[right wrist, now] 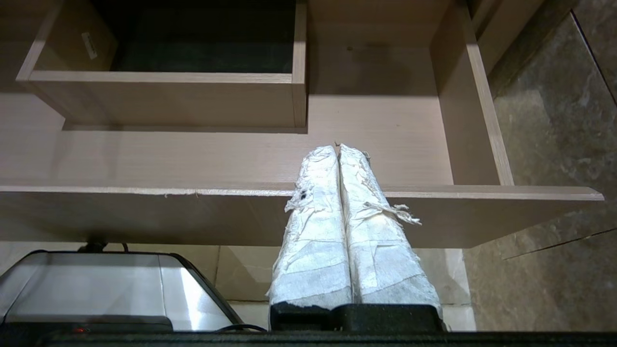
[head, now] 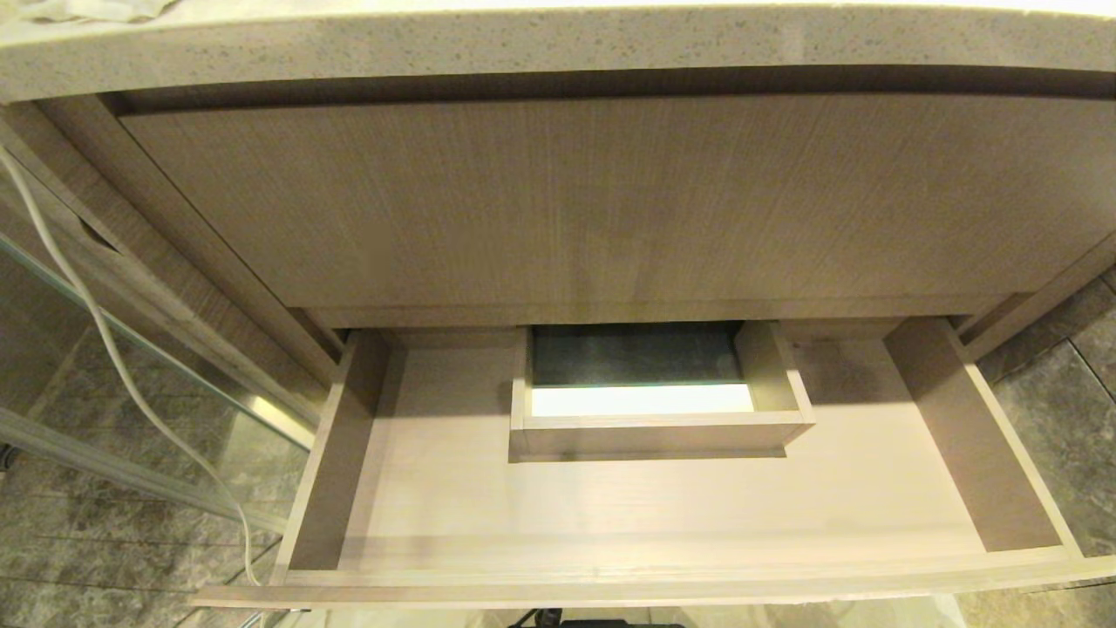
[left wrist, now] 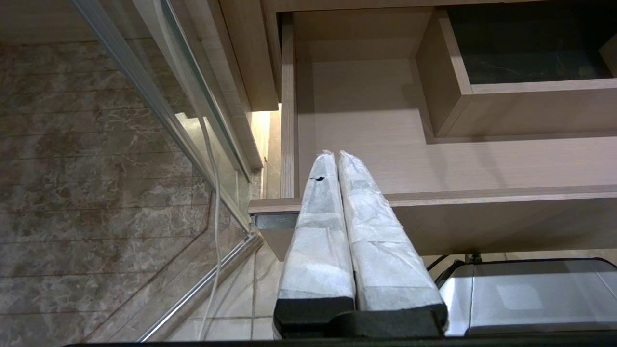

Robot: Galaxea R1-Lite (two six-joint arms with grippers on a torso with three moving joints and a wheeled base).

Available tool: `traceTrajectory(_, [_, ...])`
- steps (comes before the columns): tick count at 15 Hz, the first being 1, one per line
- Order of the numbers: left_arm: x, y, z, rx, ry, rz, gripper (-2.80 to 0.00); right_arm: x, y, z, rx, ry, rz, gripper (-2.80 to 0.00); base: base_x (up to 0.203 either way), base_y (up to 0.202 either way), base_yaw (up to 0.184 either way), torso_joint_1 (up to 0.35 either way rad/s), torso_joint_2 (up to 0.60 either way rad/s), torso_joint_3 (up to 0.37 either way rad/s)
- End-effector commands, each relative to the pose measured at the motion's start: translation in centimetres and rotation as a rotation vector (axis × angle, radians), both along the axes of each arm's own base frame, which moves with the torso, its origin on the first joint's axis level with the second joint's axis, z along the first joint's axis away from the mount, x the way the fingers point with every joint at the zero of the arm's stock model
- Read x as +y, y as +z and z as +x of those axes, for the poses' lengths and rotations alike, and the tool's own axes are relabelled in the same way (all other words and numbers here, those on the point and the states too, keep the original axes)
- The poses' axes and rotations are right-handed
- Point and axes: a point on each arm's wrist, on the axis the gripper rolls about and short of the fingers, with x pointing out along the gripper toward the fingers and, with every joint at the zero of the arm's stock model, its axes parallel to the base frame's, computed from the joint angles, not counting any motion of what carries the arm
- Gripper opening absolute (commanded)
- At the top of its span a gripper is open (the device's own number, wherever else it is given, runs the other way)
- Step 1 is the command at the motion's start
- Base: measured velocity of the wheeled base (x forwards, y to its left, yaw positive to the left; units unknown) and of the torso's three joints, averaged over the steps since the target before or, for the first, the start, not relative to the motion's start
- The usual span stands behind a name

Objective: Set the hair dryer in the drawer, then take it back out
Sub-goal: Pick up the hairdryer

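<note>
The drawer (head: 610,577) stands pulled out, wide and shallow, light-brown wood grain, with nothing on its floor. A boxed cutout (head: 658,432) sits at its centre back. The hair dryer is out of view. My left gripper (left wrist: 336,154) is shut, its white-wrapped fingers pressed together and empty, low in front of the drawer's front (left wrist: 482,195) near the left end by a small dark-grey strip (left wrist: 274,221). My right gripper (right wrist: 336,147) is also shut and empty, in front of the drawer's front (right wrist: 144,190) toward the right end. Neither arm shows in the head view.
A taller wood-grain panel (head: 593,201) rises above the drawer under a speckled stone countertop (head: 523,44). A glass panel with a metal rail (head: 157,358) and a hanging white cord (head: 113,349) stand at the left. My silver base (left wrist: 525,294) lies below the drawer; stone tiles (head: 1064,419) lie to the right.
</note>
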Motion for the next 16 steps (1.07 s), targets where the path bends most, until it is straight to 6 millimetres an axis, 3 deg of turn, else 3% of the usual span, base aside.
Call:
traceTrajectory(1, [0.0, -0.04, 0.02, 0.002, 0.0, 0.0, -2.8, 0.0, 0.0, 0.01, 0.001, 0.0, 0.003, -2.8, 0.0, 0.0, 0.0, 0.0, 0.0, 0.0])
traceTrajectory(16, [0.0, -0.04, 0.02, 0.002, 0.0, 0.0, -2.8, 0.01, -0.03, 0.01, 0.004, 0.006, -0.011, -2.8, 0.0, 0.0, 0.0, 0.016, -0.02, -0.004])
